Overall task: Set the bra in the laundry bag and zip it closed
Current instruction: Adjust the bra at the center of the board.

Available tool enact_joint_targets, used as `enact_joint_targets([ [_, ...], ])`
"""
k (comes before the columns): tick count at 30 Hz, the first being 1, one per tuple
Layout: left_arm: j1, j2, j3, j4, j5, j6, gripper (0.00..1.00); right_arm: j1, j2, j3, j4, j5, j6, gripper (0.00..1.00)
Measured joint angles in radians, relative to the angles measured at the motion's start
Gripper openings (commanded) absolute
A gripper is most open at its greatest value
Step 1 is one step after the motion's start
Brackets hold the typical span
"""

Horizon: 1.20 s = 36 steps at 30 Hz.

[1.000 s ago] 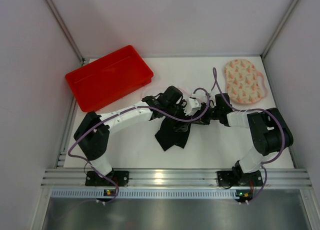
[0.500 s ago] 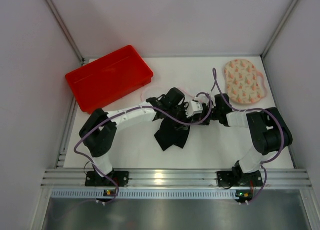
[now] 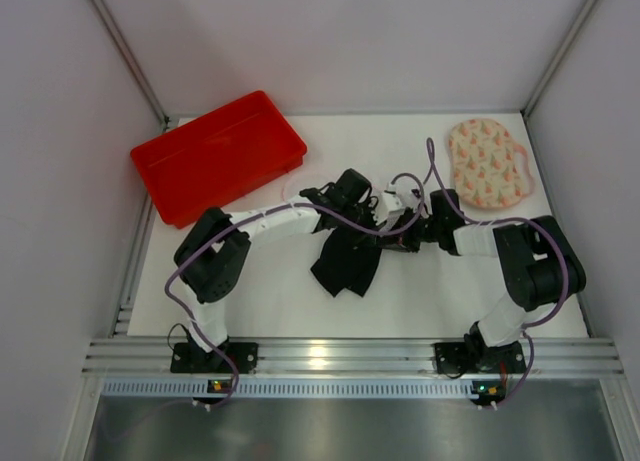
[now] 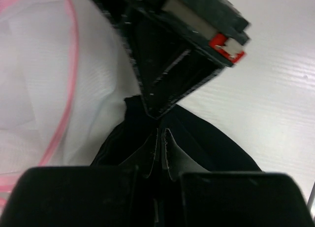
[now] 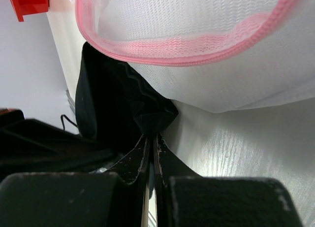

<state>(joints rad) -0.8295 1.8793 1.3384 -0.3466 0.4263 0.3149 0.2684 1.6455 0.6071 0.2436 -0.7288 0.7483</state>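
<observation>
Reaching in from 8 o'clock, the left arm bends sharply at the elbow and lays its white forearm across the counter (image 3: pixel 440 291) toward the middle. There the left hand (image 4: pixel 161 138) has its fingers pressed together on a fold of the bra (image 3: pixel 345 266). The right arm comes in from 4 o'clock with its elbow folded high and its forearm stretched toward 9 o'clock. The right hand (image 5: pixel 150 141) meets the left almost tip to tip, its fingers clamped on a pinched peak of the same black fabric. From the two hands the bra spreads over the counter toward 6 o'clock, most of it outside the laundry bag (image 5: pixel 206 49). The bag lies on the 12 o'clock side of the hands, its pink-edged mesh touching the bra. A red tray (image 3: pixel 218 154) sits at 10 o'clock and a peach patterned piece (image 3: pixel 487 166) at 2 o'clock.
</observation>
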Motion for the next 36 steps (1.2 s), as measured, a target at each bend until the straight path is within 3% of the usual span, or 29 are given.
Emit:
enact_joint_targets([
  [11, 0.080, 0.012, 0.043, 0.063, -0.038, -0.143, 0.00, 0.000, -0.001, -0.005, 0.003, 0.002, 0.005, 0.00],
  [22, 0.073, 0.053, 0.092, 0.085, -0.046, -0.265, 0.00, 0.018, -0.001, -0.005, 0.002, 0.010, 0.014, 0.00],
  [23, 0.068, 0.056, 0.092, 0.085, -0.046, -0.272, 0.04, 0.018, -0.001, -0.005, 0.002, 0.010, 0.014, 0.00],
  [24, 0.063, 0.059, 0.092, 0.085, -0.046, -0.277, 0.12, 0.018, -0.001, -0.005, 0.002, 0.011, 0.014, 0.00],
  [25, 0.060, 0.061, 0.092, 0.085, -0.047, -0.285, 0.26, 0.018, -0.001, -0.005, 0.002, 0.013, 0.014, 0.00],
  [28, 0.053, 0.061, 0.090, 0.085, -0.053, -0.315, 0.46, 0.018, -0.001, -0.005, -0.001, 0.018, 0.014, 0.00],
  [34, 0.084, 0.015, 0.090, 0.027, -0.117, -0.326, 0.62, 0.018, -0.001, -0.005, -0.008, 0.028, 0.014, 0.00],
  [36, 0.095, -0.040, 0.090, -0.013, -0.158, -0.314, 0.61, 0.019, -0.001, -0.005, -0.012, 0.031, 0.014, 0.00],
])
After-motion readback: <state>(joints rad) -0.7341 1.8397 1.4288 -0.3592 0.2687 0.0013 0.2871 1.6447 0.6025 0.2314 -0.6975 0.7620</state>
